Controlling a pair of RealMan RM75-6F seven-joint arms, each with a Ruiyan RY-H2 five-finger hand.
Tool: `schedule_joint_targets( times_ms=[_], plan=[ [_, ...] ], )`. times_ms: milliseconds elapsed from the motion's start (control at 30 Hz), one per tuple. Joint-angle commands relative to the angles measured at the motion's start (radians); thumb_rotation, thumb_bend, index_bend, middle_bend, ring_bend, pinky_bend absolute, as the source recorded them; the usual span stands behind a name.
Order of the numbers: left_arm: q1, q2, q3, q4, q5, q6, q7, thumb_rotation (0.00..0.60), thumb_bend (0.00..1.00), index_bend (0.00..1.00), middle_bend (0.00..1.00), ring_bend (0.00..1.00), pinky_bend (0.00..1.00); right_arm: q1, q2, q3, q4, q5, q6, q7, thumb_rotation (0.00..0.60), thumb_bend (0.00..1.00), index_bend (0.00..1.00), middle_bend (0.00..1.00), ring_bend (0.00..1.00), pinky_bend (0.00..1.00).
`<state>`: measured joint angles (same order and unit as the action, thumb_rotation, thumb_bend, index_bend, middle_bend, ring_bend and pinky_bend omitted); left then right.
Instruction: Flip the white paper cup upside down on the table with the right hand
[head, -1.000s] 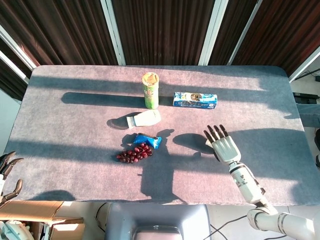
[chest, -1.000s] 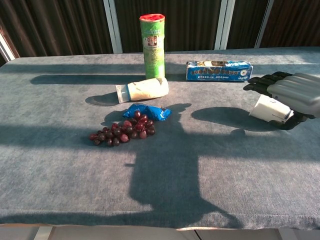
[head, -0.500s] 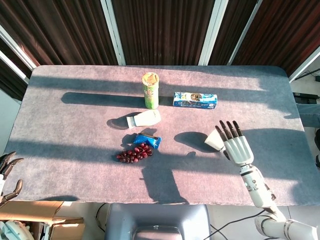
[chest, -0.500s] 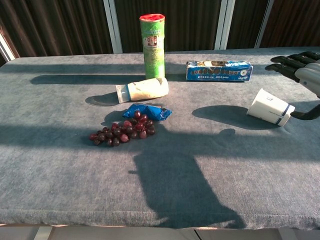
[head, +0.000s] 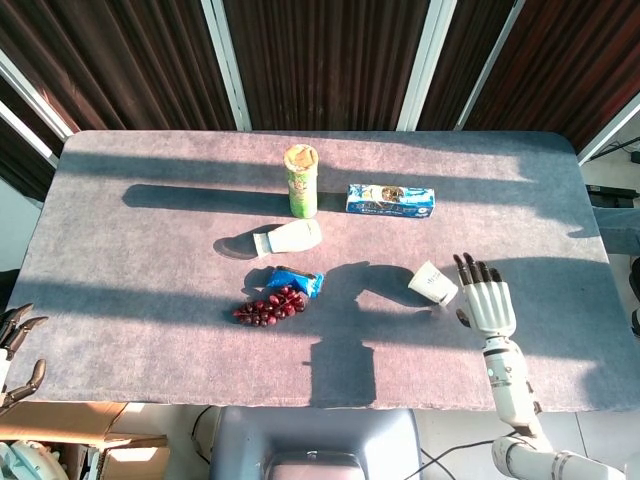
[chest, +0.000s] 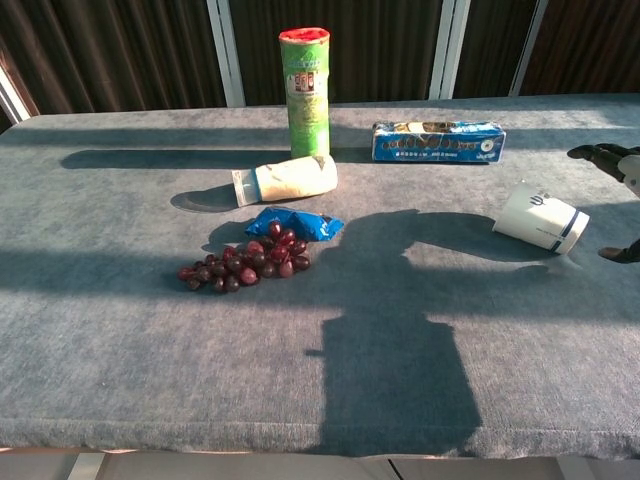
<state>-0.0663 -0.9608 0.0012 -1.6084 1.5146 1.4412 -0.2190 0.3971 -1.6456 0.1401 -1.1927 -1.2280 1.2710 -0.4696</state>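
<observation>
The white paper cup (head: 432, 283) (chest: 541, 216) lies on its side on the grey table (head: 150, 260), right of centre, with a blue band near its base. My right hand (head: 487, 305) hovers just right of the cup, fingers spread and holding nothing, apart from it. In the chest view only its dark fingertips (chest: 600, 155) show at the right edge. My left hand (head: 14, 345) hangs off the table's left front corner, fingers apart and empty.
A green snack tube (head: 300, 180) stands at the back centre, with a blue biscuit box (head: 390, 199) to its right. A white bottle (head: 288, 238) lies on its side. A blue packet (head: 294, 280) and red grapes (head: 268, 307) sit in front.
My right hand, which covered the cup a second ago, has let it go and drawn back to the right. The cup now lies free on its side. The left hand has not moved.
</observation>
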Motion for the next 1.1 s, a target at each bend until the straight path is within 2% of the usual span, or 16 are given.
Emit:
schedule_joint_targets(
  times_ms=[33, 633, 967, 1033, 1100],
  plan=[
    [0.0, 0.001, 0.001, 0.0, 0.002, 0.0, -0.001, 0.6, 0.48, 0.21, 0.06, 0.0, 0.13, -0.001, -0.044, 0.015, 0.042, 0.007, -0.012, 0.059, 0.6, 0.34, 0.2, 0.23, 0.26, 0.41],
    [0.0, 0.003, 0.005, 0.0, 0.009, 0.001, -0.005, 0.6, 0.48, 0.21, 0.08, 0.0, 0.13, 0.014, -0.195, 0.066, 0.172, 0.014, -0.002, 0.139, 0.6, 0.34, 0.24, 0.26, 0.28, 0.43],
    [-0.002, 0.004, 0.009, -0.002, 0.013, -0.002, -0.002, 0.6, 0.48, 0.21, 0.08, 0.0, 0.13, 0.03, -0.257, 0.081, 0.281, -0.002, 0.01, 0.161, 0.6, 0.34, 0.31, 0.31, 0.35, 0.51],
    [-0.002, 0.004, 0.009, -0.002, 0.012, -0.004, -0.001, 0.6, 0.48, 0.21, 0.08, 0.0, 0.13, 0.035, -0.267, 0.082, 0.308, -0.008, 0.01, 0.172, 0.6, 0.37, 0.33, 0.31, 0.37, 0.52],
    [-0.002, 0.005, 0.01, -0.003, 0.012, -0.006, -0.001, 0.6, 0.48, 0.21, 0.08, 0.0, 0.13, 0.038, -0.277, 0.081, 0.337, -0.016, 0.01, 0.181, 0.6, 0.45, 0.36, 0.33, 0.39, 0.55]
  ],
)
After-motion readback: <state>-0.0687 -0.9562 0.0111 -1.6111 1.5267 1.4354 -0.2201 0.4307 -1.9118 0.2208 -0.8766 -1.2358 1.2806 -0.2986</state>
